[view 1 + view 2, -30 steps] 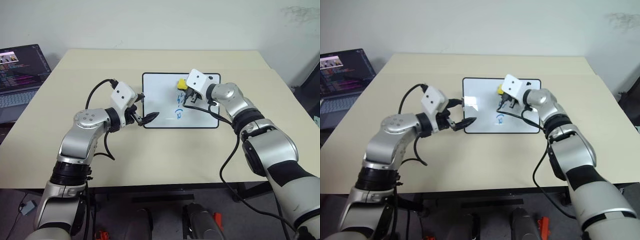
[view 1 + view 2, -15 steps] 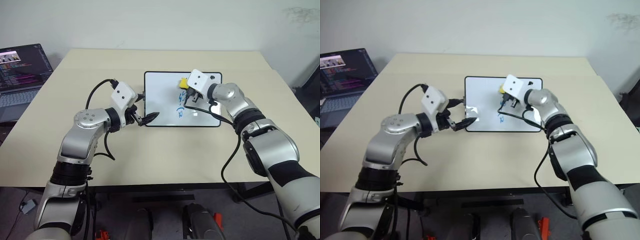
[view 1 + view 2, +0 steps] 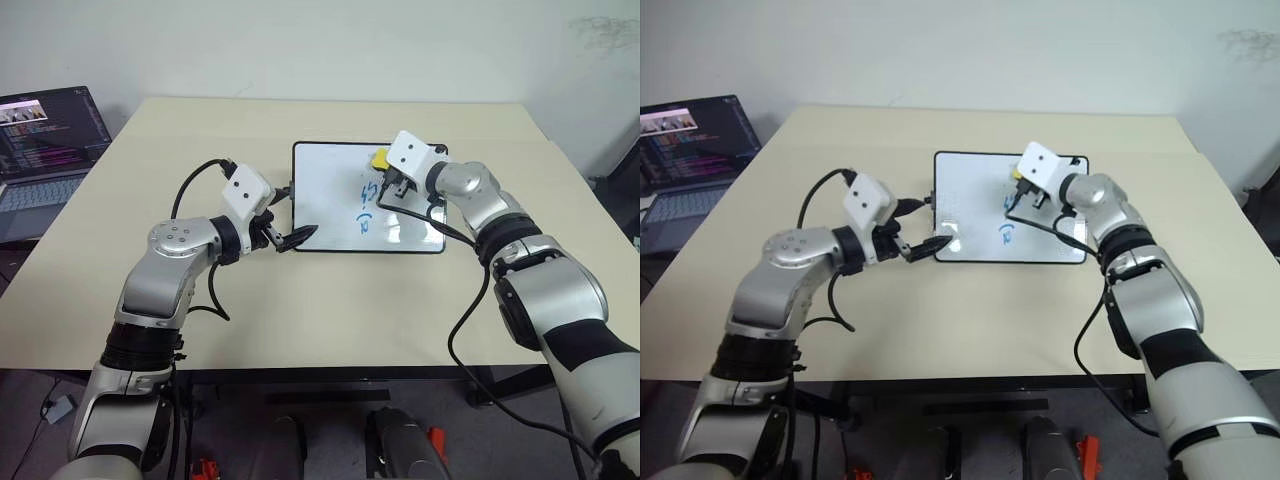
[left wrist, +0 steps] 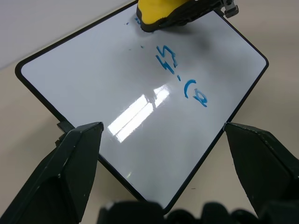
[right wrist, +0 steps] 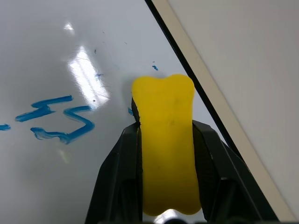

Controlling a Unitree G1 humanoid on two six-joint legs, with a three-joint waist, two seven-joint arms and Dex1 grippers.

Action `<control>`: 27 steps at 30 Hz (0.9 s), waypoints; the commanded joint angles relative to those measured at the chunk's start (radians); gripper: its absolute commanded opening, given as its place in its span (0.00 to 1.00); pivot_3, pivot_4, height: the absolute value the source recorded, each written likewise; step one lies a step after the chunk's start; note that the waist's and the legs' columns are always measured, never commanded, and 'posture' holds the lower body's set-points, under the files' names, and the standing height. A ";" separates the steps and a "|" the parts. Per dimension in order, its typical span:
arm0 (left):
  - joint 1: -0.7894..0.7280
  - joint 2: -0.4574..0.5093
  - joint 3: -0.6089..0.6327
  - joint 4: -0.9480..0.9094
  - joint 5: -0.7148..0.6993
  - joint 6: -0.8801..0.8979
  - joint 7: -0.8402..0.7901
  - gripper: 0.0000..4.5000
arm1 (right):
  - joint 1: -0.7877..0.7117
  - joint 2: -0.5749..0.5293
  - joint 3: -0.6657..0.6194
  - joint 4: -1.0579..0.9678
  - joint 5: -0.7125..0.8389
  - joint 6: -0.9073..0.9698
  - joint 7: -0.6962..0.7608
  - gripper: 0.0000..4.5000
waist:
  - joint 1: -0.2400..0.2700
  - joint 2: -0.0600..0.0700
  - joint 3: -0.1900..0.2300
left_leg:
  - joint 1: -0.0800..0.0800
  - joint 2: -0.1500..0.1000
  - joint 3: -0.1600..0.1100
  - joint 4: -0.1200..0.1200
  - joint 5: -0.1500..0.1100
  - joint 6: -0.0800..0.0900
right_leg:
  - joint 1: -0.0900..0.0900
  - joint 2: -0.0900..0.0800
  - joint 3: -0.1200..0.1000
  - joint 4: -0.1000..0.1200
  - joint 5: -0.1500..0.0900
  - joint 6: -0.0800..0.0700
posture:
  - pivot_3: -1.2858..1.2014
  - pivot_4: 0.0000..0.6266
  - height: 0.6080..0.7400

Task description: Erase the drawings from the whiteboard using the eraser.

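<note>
Progress looks partial: the glossy white rectangular whiteboard w/ thin black frame (image 3: 330, 205) lies flat at table centre, and blue marker drawings (image 3: 364, 208) are left mid-board, a zigzag stroke, a short dash and a curled mark in a column. Tiny blue specks sit by the far edge near the small yellow block eraser w/ dark underside (image 5: 167, 140), so the top of the column seems wiped already, though that's a judgement from the smears.

Right gripper (image 5: 164, 135) has both black fingers pinched tight on the eraser's sides, eraser face down on the board at approx 1 o'clock from board centre, close to the far long edge. The remaining strokes lie toward 7 o'clock from it, near but not under it.

Left gripper (image 3: 292, 239) has fingers spread wide apart, at the board's 8 o'clock corner, straddling the near-left edge as if bracing it; can't tell if it actually touches the frame.

Left to do, I'd say: drag eraser back over the three remaining marks, then clear the specks. Dark open laptop (image 3: 45, 150) sits at table's 10 o'clock, well apart.
</note>
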State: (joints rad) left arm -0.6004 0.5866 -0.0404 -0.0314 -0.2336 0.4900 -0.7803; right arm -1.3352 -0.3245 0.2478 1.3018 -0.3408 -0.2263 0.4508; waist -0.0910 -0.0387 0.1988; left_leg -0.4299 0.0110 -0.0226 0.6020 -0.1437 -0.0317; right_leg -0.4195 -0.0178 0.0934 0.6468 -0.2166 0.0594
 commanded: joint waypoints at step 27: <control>-0.010 0.004 0.002 -0.028 0.006 -0.023 0.001 1.00 | -0.024 0.180 -0.048 -0.016 0.025 0.090 -0.009 0.24 | -0.049 0.000 0.000 | 0.002 0.002 -0.001 -0.001 0.000 0.000 | 0.000 0.003 0.001 0.001 0.002 -0.002 | 0.52 0.24 1.00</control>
State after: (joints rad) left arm -0.5991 0.5855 -0.0462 -0.0315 -0.2300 0.4898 -0.7776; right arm -1.3512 -0.1299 0.2080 1.2980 -0.3209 -0.1462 0.4538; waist -0.1404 -0.0387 0.1988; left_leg -0.4279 0.0128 -0.0235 0.6010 -0.1438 -0.0317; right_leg -0.4199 -0.0148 0.0944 0.6479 -0.2149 0.0572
